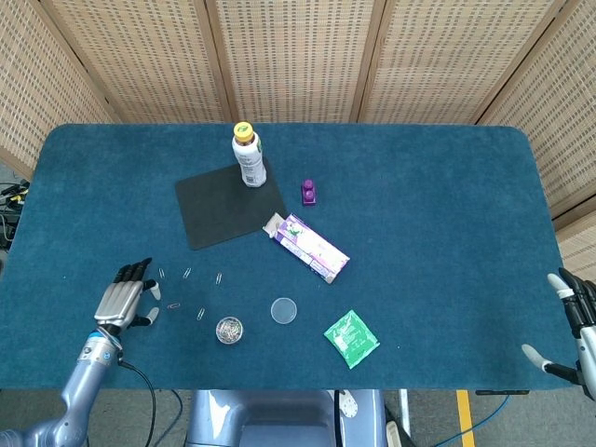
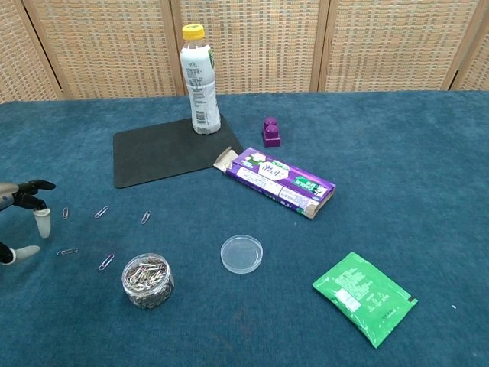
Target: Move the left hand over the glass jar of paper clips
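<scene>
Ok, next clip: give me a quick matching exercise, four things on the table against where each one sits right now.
Things:
1. bottle
2. glass jar
3. green packet
4. purple block

Places:
A. near the front edge, right of the clear lid
B. standing on the black mat
C. on the cloth behind the purple box
D. close to the loose paper clips, right of the left hand

Pairs: 1-B, 2-D, 3-A, 4-C
</scene>
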